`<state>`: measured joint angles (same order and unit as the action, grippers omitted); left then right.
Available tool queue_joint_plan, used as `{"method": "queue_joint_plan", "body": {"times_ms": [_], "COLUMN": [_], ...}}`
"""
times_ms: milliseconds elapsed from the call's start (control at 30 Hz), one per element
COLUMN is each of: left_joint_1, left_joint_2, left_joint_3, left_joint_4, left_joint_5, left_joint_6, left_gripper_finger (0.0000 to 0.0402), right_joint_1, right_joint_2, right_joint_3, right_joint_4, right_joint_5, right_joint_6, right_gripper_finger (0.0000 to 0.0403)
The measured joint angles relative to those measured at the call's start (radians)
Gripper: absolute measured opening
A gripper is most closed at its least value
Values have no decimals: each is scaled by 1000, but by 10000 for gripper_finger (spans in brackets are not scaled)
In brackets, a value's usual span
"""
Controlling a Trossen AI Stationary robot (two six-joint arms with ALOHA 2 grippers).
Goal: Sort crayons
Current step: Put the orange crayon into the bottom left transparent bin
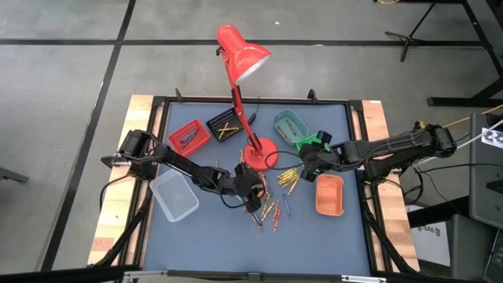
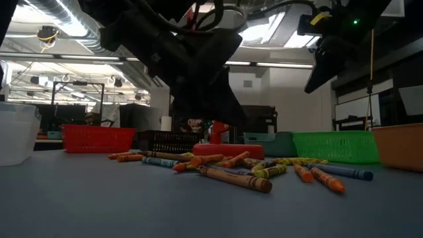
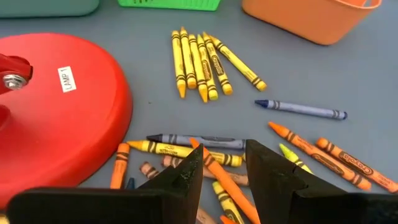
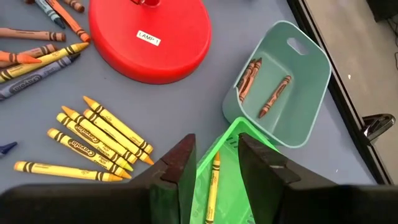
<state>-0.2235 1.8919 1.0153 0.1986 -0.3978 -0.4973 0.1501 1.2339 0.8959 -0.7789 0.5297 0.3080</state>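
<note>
blue-grey table (image 1: 330, 236), strewn crayons (image 1: 271, 208), red lamp (image 1: 244, 55), left end effector (image 3: 224, 171) parted astride orange crayon (image 3: 217, 177), right end effector (image 4: 214, 165) parted, empty

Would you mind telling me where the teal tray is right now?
In the high view the teal tray sits toward the table's far right side, right of the red lamp base and next to the green basket; the right wrist view shows brown crayons inside.

- Crayons (image 3: 199, 65): waxy sticks in matt paper wrappers.
- Lamp base (image 3: 68, 118): smooth, glossy red, with a small white paper label.
- Trays: the teal tray (image 4: 292, 87) is smooth plastic; the green basket (image 4: 214, 180) is slotted plastic.
- Table (image 1: 314, 236): matt blue-grey surface, pale wooden edges.
</note>
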Motion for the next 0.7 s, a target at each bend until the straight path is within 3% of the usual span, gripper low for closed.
{"method": "queue_joint_plan", "body": {"times_ms": [400, 700], "left_joint_1": [-20, -19], "left_joint_2": [112, 122], "left_joint_3": [0, 1], "left_joint_4": [41, 49], "left_joint_5": [-33, -35], "left_joint_6": [-51, -51], "left_gripper_finger": [104, 104], "right_joint_1": [0, 0], "right_joint_2": [0, 0], "right_joint_3": [0, 0], "right_joint_4": [2, 2], "right_joint_5": [0, -1], "right_joint_6": [0, 0], "right_gripper_finger": [117, 117]}}
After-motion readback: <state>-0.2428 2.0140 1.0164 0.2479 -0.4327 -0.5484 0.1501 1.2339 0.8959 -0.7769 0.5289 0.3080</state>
